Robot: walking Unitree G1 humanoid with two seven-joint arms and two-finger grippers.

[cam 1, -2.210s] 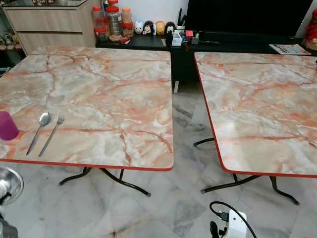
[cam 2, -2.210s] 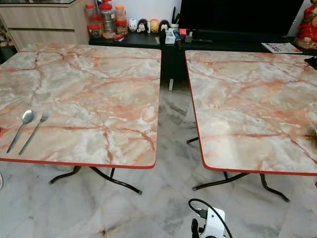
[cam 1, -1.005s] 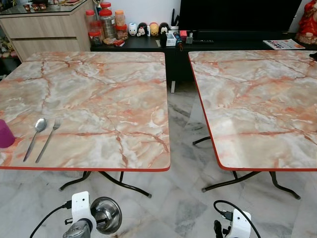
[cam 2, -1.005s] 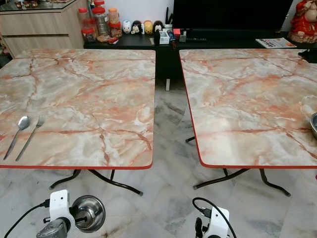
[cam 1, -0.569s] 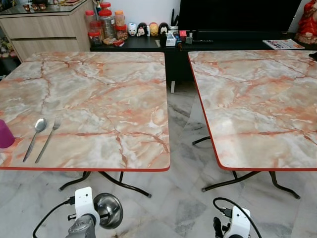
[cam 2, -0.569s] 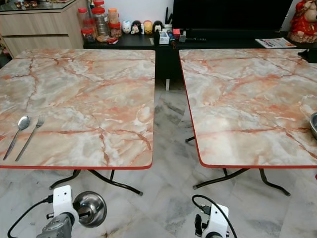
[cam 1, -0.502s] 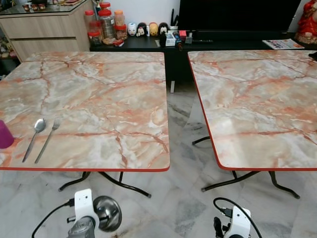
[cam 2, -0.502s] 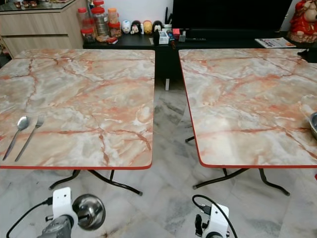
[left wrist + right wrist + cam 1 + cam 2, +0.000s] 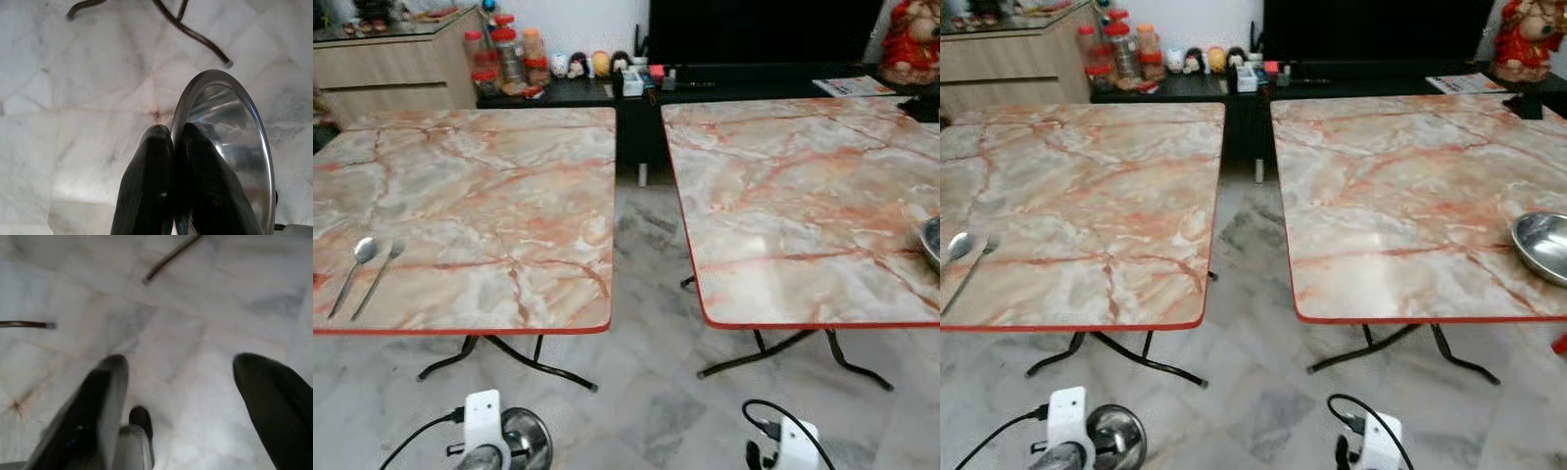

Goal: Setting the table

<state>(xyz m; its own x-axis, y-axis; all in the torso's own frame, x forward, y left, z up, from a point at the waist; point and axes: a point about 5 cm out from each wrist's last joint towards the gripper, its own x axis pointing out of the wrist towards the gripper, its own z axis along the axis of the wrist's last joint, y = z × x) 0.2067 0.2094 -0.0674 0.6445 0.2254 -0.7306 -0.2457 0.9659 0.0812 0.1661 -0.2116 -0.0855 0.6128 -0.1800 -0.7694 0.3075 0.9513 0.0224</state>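
**Steel bowl carried low before two marble tables**

I read no legible writing. My left gripper (image 9: 173,134) pinches the steel bowl (image 9: 230,147) by its rim above the floor; my right gripper (image 9: 181,377) is spread, empty. Spoon (image 9: 352,264) and fork (image 9: 378,276) lie on the left table (image 9: 489,196); another bowl (image 9: 1540,245) sits on the right table (image 9: 1400,196).

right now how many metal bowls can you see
2. One bowl is pinched by its rim in the left tool, low above the floor. The other bowl sits on the right table near its right edge.

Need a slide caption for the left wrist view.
Left gripper's black fingers pinch the round steel bowl's rim above the marble floor.
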